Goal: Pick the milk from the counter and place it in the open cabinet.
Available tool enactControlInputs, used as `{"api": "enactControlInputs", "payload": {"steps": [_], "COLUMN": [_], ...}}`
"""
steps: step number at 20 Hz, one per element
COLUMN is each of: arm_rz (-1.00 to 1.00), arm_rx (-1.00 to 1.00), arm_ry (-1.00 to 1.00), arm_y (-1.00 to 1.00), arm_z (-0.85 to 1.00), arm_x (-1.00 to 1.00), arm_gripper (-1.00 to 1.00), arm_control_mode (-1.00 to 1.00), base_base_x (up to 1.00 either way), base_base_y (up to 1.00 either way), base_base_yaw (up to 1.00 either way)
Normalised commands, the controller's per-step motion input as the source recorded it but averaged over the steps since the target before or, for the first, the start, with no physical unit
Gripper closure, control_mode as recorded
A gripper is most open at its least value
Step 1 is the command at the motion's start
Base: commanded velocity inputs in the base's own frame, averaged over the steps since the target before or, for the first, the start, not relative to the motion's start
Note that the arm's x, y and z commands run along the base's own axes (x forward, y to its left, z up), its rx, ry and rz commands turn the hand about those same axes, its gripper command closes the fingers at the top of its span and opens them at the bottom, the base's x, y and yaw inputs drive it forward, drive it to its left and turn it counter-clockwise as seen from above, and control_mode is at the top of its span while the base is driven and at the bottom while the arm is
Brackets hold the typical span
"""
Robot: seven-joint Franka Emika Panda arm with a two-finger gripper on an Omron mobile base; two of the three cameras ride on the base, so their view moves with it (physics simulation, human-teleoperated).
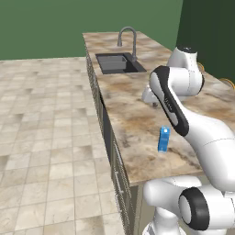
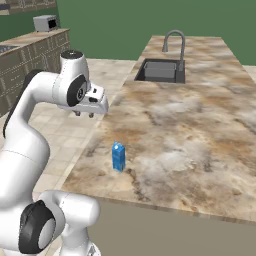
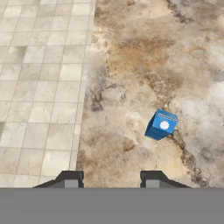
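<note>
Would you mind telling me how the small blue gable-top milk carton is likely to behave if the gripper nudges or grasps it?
The small blue gable-top milk carton stands upright, tall on a narrow base, so a high nudge would probably tip it. Its flat sides should suit the open gripper, though smooth faces may slip.

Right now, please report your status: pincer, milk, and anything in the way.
Pincer open, empty, above counter edge. Milk upright on counter, apart from pincer, not gripped. Nothing between pincer and milk; sink far behind.
</note>
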Motion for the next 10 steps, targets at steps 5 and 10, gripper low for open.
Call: {"api": "enactControlInputs", "payload": {"steps": [5, 10], "arm_rz": [0.00, -0.02], "arm_rx": [0.00, 0.00], "arm_ry": [-0.01, 0.00], "arm_y": [0.00, -0.28], "arm_z": [-0.01, -0.42], "arm_x": [0.01, 0.00], "arm_gripper": [-1.00, -1.00], "arm_control_mode": [-1.00, -1.00], "base_base_x": [0.00, 0.00], "base_base_y": [0.00, 0.00], "base_base_yaw": [0.00, 0.00]}}
